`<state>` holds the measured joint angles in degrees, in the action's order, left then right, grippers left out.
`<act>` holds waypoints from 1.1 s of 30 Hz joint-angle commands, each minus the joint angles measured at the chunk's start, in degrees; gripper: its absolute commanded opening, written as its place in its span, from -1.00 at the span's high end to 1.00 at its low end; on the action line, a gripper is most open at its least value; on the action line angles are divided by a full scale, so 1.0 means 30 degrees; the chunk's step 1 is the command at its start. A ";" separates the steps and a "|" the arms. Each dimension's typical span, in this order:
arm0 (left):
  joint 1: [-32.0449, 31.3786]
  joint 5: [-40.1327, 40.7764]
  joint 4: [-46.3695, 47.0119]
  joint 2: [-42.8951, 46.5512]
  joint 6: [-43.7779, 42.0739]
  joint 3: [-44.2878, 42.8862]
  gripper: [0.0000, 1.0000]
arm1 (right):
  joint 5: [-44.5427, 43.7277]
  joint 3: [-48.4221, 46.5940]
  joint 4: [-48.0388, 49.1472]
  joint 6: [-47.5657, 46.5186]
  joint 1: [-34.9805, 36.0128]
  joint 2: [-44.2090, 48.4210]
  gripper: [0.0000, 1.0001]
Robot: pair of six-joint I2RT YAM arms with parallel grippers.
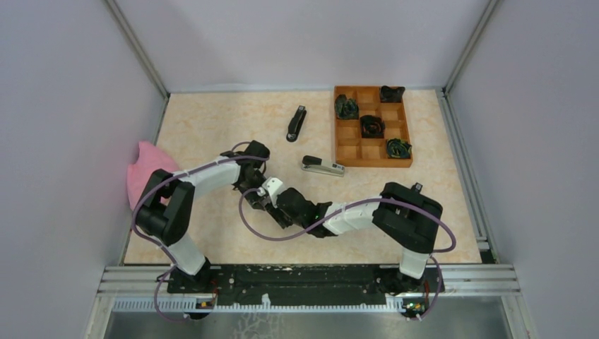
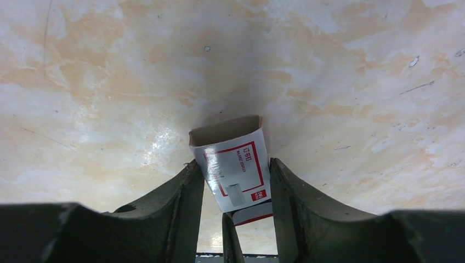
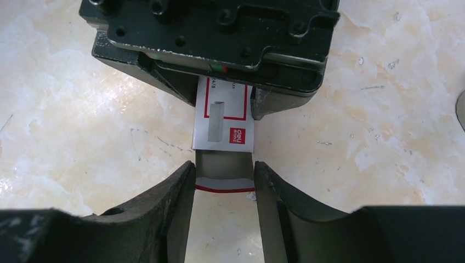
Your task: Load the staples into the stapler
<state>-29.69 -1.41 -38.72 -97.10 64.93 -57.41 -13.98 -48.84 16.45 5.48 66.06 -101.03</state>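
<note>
The brown wooden compartment tray (image 1: 346, 150) at the far right is holding dark tangled items (image 1: 371, 126) in four cells; their identity is unclear. The small white-and-red cardboard staple box (image 3: 224, 118) is sitting mid-table between both arms, its grey inner tray (image 3: 222, 164) showing partly drawn out. The left gripper (image 2: 236, 170) is clamping the box. The right gripper (image 3: 224, 172) is pinching the inner tray's end.

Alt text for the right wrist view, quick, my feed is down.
The left hand grips a white-and-red staple box at the top of frame, while the right hand pinches its grey inner tray, partly slid out toward the camera. A marbled beige table lies beneath.
</note>
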 commanded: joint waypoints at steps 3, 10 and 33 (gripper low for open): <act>-0.0039 0.1496 -0.1419 -0.0490 0.0083 -0.0326 0.03 | -0.0102 0.0548 0.1367 -0.0634 0.0216 0.0134 0.12; 0.0324 0.1755 -0.1771 -0.0526 -0.0030 -0.0466 0.03 | -0.0115 0.1366 0.1545 -0.0826 0.0216 0.0655 0.12; 0.1020 0.1615 -0.1516 -0.0141 -0.0548 0.0135 -0.02 | 0.1116 0.0875 0.1072 -0.1178 0.0234 0.0592 -0.24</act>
<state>-26.94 0.91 -41.63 -97.60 63.64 -58.30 -12.23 -43.11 18.81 1.91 66.37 -98.91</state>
